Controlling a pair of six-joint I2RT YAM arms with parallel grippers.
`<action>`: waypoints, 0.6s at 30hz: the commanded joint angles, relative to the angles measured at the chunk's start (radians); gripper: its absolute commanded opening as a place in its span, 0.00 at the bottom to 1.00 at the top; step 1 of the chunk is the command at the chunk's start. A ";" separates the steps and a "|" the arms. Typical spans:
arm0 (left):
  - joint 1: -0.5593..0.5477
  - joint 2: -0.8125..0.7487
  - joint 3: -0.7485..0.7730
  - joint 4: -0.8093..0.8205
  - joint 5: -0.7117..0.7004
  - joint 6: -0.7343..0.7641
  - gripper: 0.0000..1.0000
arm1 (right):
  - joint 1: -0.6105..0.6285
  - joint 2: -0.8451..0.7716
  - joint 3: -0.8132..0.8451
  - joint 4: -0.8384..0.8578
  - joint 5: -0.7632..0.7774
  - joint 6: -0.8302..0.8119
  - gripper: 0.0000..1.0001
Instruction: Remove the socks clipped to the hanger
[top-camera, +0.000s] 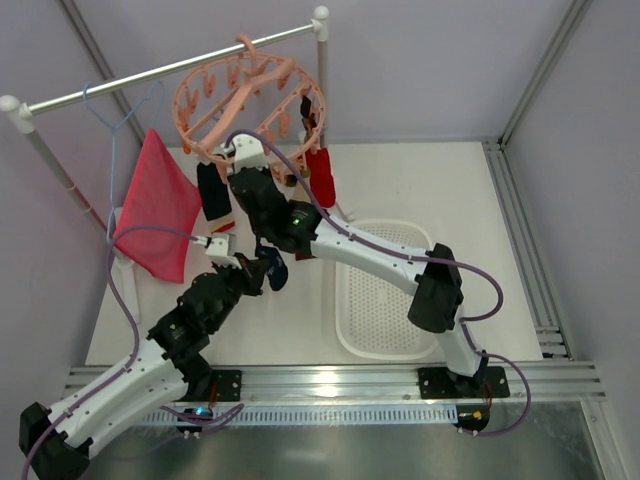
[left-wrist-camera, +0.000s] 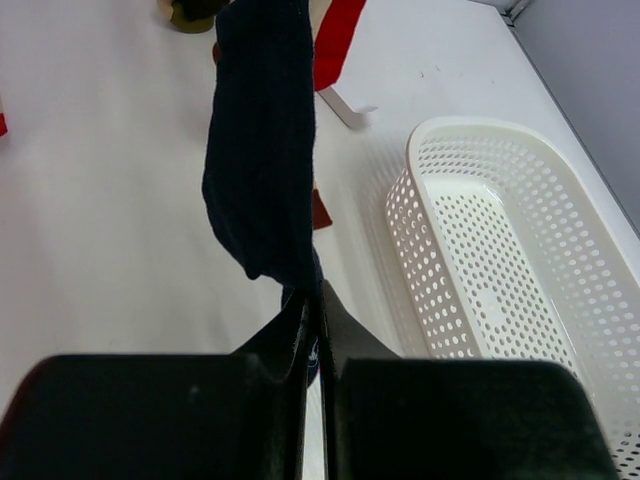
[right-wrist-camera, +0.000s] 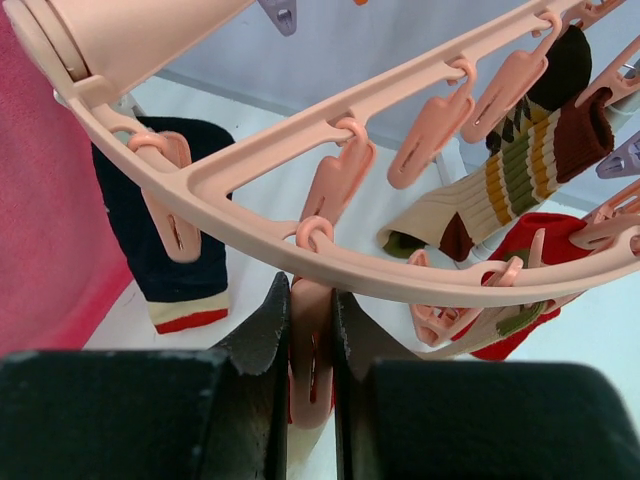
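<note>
Left end effector pinched tight on the lower tip of a dark navy sock, fingers pressed together with only fabric between. Stretched from the grip toward 12 o'clock in the left wrist view and cut off by the top edge; cannot tell whether clipped at that far end. At 3 o'clock of the grip, well apart from it, a white perforated basket on the pale counter. At 12 o'clock, just beside the navy fabric, the tail of a red sock.

Right end effector closed around a salmon clip peg, one finger touching each side. Directly above at 12 o'clock, the ring of the hanger, with that peg dangling from a loop on it. At 9 o'clock, clipped to another peg, a second navy sock banded cream and red at the bottom. Beyond it, along the left edge, a pink-red cloth. At 2 o'clock, clipped and hanging tilted, a brown-tan striped sock.

From overhead: hanger hooked on a rail at 12 o'clock of the counter, right arm reaching up to its near rim, left arm lower at about 6 o'clock of the ring. At 10 o'clock on the same rail, a light-blue wire hanger carrying the cloth.
</note>
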 joint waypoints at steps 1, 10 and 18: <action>-0.004 -0.009 0.001 0.027 0.011 0.000 0.00 | 0.004 -0.016 0.018 0.046 0.037 -0.020 0.04; -0.005 0.062 0.027 -0.020 -0.022 -0.008 0.00 | 0.003 -0.065 -0.038 0.089 0.032 -0.023 0.04; -0.005 0.148 0.043 -0.019 0.004 -0.031 0.00 | 0.004 -0.079 -0.037 0.097 0.032 -0.042 0.04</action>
